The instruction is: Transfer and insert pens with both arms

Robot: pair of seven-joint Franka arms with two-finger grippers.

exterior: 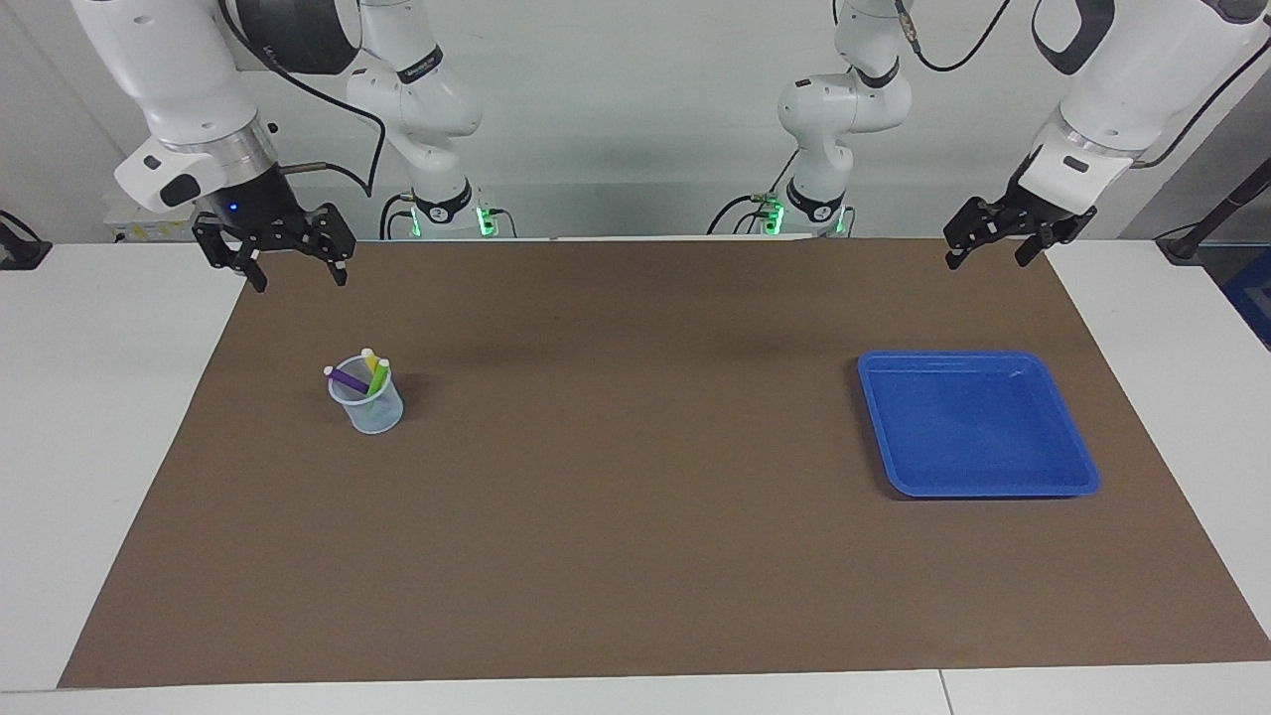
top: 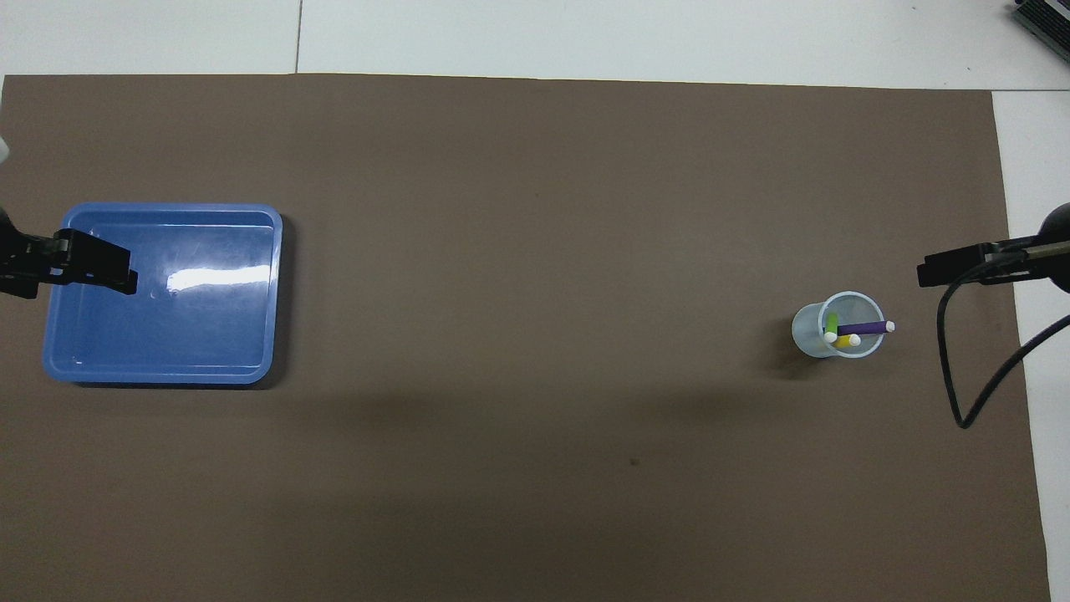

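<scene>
The purple pen, yellow pen and green pen stand tilted in a clear plastic cup toward the right arm's end of the table, pale ends up. In the overhead view the purple pen, green pen and yellow pen lean in the cup. My right gripper hangs open and empty over the mat's edge by the robots; it also shows in the overhead view. My left gripper hangs open and empty at the other end, and in the overhead view.
An empty blue tray lies toward the left arm's end, also in the overhead view. A brown mat covers the table. Two small white arms with green-lit bases stand at the robots' side.
</scene>
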